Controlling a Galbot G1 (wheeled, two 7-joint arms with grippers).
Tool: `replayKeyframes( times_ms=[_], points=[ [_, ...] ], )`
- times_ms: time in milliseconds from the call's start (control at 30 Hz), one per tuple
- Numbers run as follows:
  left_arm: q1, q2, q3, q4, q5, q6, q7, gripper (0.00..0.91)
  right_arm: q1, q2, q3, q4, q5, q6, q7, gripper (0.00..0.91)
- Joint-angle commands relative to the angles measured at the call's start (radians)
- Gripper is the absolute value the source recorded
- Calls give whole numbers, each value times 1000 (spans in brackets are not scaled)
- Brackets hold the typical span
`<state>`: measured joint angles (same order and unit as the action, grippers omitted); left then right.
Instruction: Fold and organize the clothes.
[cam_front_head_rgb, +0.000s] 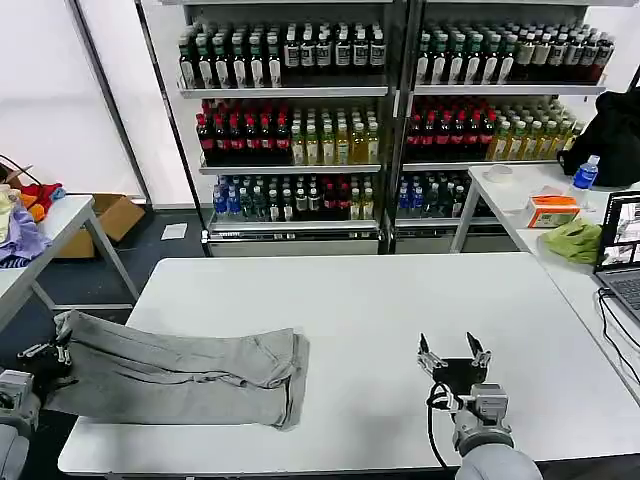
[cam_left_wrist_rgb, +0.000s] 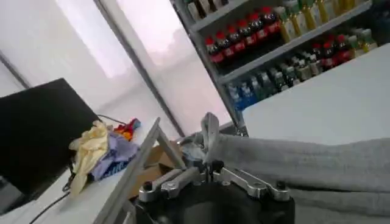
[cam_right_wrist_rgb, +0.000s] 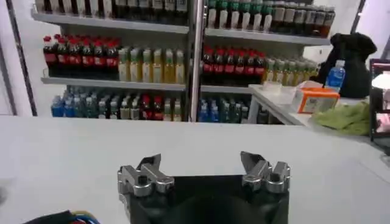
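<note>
The soft grey fabric garment (cam_front_head_rgb: 180, 370), folded into a long band, lies on the white worktop (cam_front_head_rgb: 400, 310) with one end at the left gripper (cam_front_head_rgb: 42, 355), which is clenched on that edge by the worktop's left corner. The cloth looks light and limp; it should sag and crease, so taking it by corners or hems seems wisest. The right gripper (cam_front_head_rgb: 453, 352) hovers with fingers spread, holding nothing, well apart from the garment. Beyond both stand shelves of bottled drinks (cam_front_head_rgb: 300, 130).
</note>
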<state>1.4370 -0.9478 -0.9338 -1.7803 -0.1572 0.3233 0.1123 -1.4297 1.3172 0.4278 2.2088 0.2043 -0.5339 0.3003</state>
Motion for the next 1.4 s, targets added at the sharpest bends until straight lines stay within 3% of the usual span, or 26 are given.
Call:
replayKeyframes(
  times_ms=[33,267,567,1400],
  points=[
    [7,-123,123,-126,24,14,-1,0,-26,9,2,21,-15,1,0,907],
    [-11,-235,357,-240,7,58,-35,0,-50,18,10,70,-42,-5,0,907],
    [-72,-293,530,-235,7,101,-63,0,-93,19,18,95,-77,3,-4,907],
    [-104,-355,658,-202,21,147,-63,10,-154,44,21,108,-110,28,-3,907]
  ],
)
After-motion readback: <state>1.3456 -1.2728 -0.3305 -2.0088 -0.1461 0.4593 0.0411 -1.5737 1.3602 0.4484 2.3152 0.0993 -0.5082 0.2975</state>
